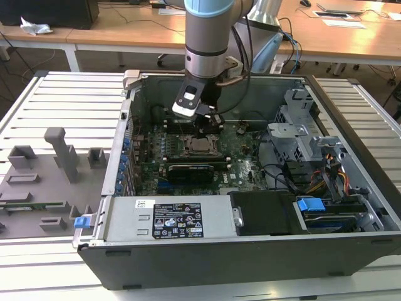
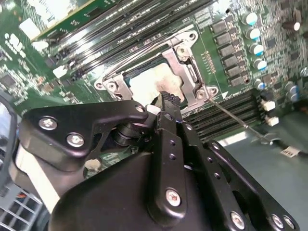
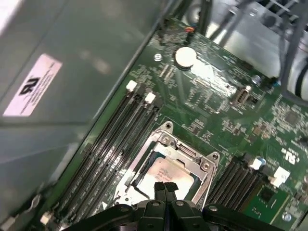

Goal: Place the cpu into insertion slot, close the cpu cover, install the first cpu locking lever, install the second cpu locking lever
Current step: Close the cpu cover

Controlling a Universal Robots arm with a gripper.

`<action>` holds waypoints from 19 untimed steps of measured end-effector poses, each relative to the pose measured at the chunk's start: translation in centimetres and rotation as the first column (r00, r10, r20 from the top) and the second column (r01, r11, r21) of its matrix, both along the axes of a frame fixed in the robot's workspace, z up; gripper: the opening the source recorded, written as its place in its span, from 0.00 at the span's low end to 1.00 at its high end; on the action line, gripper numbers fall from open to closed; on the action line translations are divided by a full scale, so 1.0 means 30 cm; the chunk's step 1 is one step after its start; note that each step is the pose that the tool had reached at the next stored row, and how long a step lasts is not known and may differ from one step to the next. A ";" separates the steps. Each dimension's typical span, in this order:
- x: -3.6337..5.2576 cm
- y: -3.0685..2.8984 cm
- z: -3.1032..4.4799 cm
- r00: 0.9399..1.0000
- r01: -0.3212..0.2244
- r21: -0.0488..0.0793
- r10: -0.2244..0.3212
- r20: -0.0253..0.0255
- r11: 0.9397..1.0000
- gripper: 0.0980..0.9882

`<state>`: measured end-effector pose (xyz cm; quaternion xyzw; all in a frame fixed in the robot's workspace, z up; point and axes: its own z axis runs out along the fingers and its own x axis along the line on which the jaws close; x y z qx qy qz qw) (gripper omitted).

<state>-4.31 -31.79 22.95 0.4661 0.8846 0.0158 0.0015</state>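
Inside computer case (image 1: 250,263), empty gripper (image 3: 164,188) hovered pinched shut over cpu cover (image 3: 206,166) lowered on seated cpu (image 3: 166,172); likely lever step, needing precise push on locking lever (image 2: 233,115).

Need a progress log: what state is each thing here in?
cpu cover: down flat.
cpu: seated beneath it, metal top showing through the window.
locking lever: thin rod sticking out free, seemingly unlatched.
gripper: shut, empty, just above the cpu.
computer case: open, side off.
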 end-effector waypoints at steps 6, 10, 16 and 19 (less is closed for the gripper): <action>0.000 0.000 0.000 0.987 -0.158 0.000 0.158 0.000 0.987 0.01; 0.000 0.000 0.000 0.971 -0.239 0.000 0.239 0.000 0.971 0.01; 0.000 0.000 0.000 0.912 -0.410 0.000 0.410 0.000 0.912 0.01; 0.000 0.000 0.000 0.859 -0.511 0.000 0.511 0.000 0.859 0.01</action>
